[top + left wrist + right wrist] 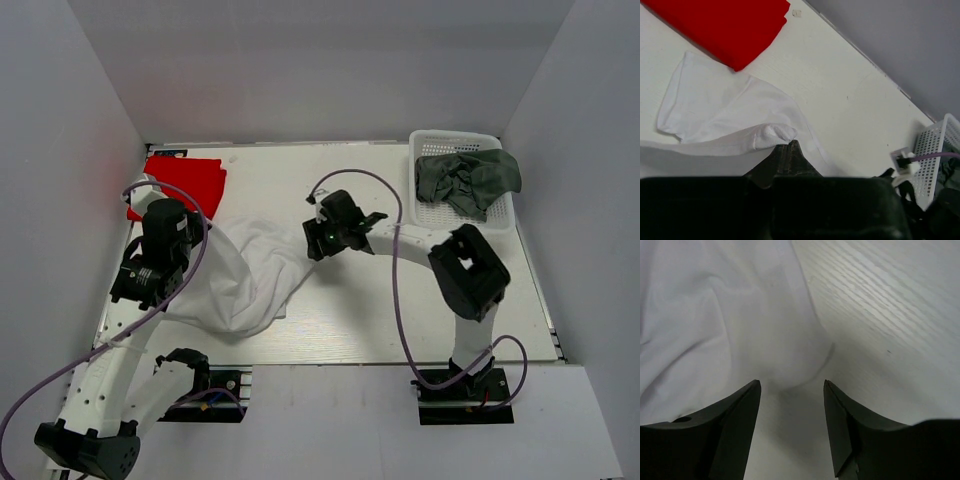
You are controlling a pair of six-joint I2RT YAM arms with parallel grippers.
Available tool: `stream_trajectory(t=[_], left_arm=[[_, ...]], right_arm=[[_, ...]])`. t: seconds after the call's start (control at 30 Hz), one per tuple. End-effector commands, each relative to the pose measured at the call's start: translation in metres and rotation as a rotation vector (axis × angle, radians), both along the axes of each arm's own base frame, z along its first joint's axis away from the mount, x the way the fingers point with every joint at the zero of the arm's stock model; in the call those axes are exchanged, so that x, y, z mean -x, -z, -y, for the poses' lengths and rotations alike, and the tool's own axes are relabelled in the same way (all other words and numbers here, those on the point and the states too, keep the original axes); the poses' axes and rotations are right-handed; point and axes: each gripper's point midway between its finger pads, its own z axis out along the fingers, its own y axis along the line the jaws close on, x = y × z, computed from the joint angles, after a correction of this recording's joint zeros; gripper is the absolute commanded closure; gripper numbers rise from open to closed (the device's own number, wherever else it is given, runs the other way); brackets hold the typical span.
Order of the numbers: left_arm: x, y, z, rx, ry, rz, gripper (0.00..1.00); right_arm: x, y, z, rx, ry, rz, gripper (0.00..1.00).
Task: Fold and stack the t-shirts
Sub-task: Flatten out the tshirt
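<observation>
Straddling the right edge of the white t-shirt (pixel 240 275), the right gripper (pixel 792 387) is standing spread, with cloth lying between its tips, unpinched. The left gripper (pixel 784 151) is pinching a bunched fold near the left edge of the table (pixel 400 310). Closing low on the hem, then drawing both arms apart evenly, is looking wisest. The wrist views are showing these grips. The top view is showing the shirt crumpled between the arms, the red t-shirt (pixel 185 180) folded at the far-left corner, and the grey-green t-shirt (pixel 470 180) in the far-right basket (pixel 432 140).

Robotics lab test cell: bare grey walls (pixel 330 70) box in a white counter (pixel 340 320); left arm (pixel 115 370) and right arm (pixel 412 238), trailing purple cables (pixel 397 300), bolted at its near edge.
</observation>
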Motion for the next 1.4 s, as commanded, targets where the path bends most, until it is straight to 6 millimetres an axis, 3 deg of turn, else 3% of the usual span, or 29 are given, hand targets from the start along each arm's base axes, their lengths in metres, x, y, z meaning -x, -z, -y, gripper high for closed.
stream_trajectory(t=[0.0, 0.03, 0.07, 0.2, 0.3, 0.33, 0.4, 0.47, 0.57, 0.6, 0.63, 0.67, 0.7, 0.77, 0.8, 0.83, 0.97, 1.0, 1.03, 1.1, 1.13, 1.27, 1.37], left_arm=[[0.006, -0.007, -0.013, -0.006, -0.065, 0.024, 1.00], [0.006, -0.003, -0.013, -0.009, -0.065, 0.014, 1.00], [0.006, -0.003, -0.013, -0.009, -0.065, 0.014, 1.00], [0.006, -0.003, -0.013, -0.009, -0.065, 0.014, 1.00], [0.006, -0.003, -0.015, -0.012, -0.073, 0.015, 1.00], [0.008, -0.001, -0.015, -0.012, -0.073, 0.015, 1.00], [0.008, -0.001, -0.015, -0.012, -0.073, 0.015, 1.00], [0.009, 0.000, -0.018, -0.020, -0.084, 0.008, 1.00], [0.010, -0.010, -0.020, -0.008, -0.098, 0.037, 1.00], [0.010, -0.010, -0.020, -0.008, -0.098, 0.037, 1.00], [0.010, -0.010, -0.020, -0.008, -0.098, 0.037, 1.00], [0.010, -0.010, -0.020, -0.008, -0.098, 0.037, 1.00], [0.012, -0.013, -0.020, -0.005, -0.098, 0.046, 1.00], [0.013, -0.016, -0.022, -0.008, -0.106, 0.048, 1.00], [0.013, -0.020, -0.022, -0.006, -0.106, 0.057, 1.00], [0.014, -0.026, -0.022, -0.003, -0.107, 0.066, 1.00], [0.020, -0.047, -0.028, 0.014, -0.129, 0.144, 1.00], [0.021, -0.053, -0.030, 0.014, -0.140, 0.158, 1.00], [0.028, -0.061, -0.037, 0.005, -0.167, 0.166, 1.00], [0.036, -0.070, -0.042, 0.011, -0.191, 0.177, 1.00], [0.043, -0.081, -0.046, 0.024, -0.205, 0.203, 1.00], [0.064, -0.109, -0.049, 0.064, -0.193, 0.319, 1.00], [0.081, -0.127, -0.049, 0.082, -0.162, 0.389, 1.00]], right_arm=[[-0.008, -0.003, -0.030, -0.014, 0.013, 0.004, 0.40], [-0.015, 0.002, -0.032, 0.009, 0.041, 0.015, 0.40], [-0.008, 0.009, -0.039, 0.016, 0.037, -0.002, 0.38], [-0.020, 0.034, -0.035, 0.076, 0.156, -0.009, 0.40], [-0.026, 0.040, -0.030, 0.127, 0.214, 0.014, 0.56], [-0.029, 0.042, -0.027, 0.144, 0.234, 0.030, 0.77], [-0.032, 0.039, -0.025, 0.156, 0.256, 0.057, 0.94], [-0.038, 0.033, -0.019, 0.159, 0.282, 0.097, 1.00], [-0.055, -0.023, -0.006, 0.119, 0.305, 0.225, 1.00], [-0.058, -0.031, 0.005, 0.128, 0.323, 0.253, 1.00], [-0.061, -0.059, 0.010, 0.082, 0.344, 0.315, 1.00], [-0.067, -0.090, 0.026, 0.067, 0.389, 0.387, 1.00], [-0.063, -0.089, 0.040, 0.086, 0.407, 0.397, 1.00], [-0.066, -0.153, 0.071, 0.002, 0.505, 0.517, 1.00], [-0.061, -0.149, 0.088, 0.043, 0.530, 0.538, 1.00], [-0.061, -0.178, 0.110, 0.018, 0.594, 0.597, 1.00], [-0.035, -0.248, 0.169, -0.080, 0.738, 0.755, 1.00], [-0.031, -0.255, 0.185, -0.045, 0.772, 0.792, 1.00], [-0.015, -0.286, 0.205, -0.107, 0.822, 0.846, 1.00], [-0.004, -0.304, 0.230, -0.081, 0.878, 0.900, 1.00], [0.009, -0.326, 0.244, -0.119, 0.912, 0.937, 1.00], [0.051, -0.382, 0.276, -0.246, 0.911, 1.048, 1.00], [0.071, -0.403, 0.290, -0.293, 0.905, 1.083, 1.00]])
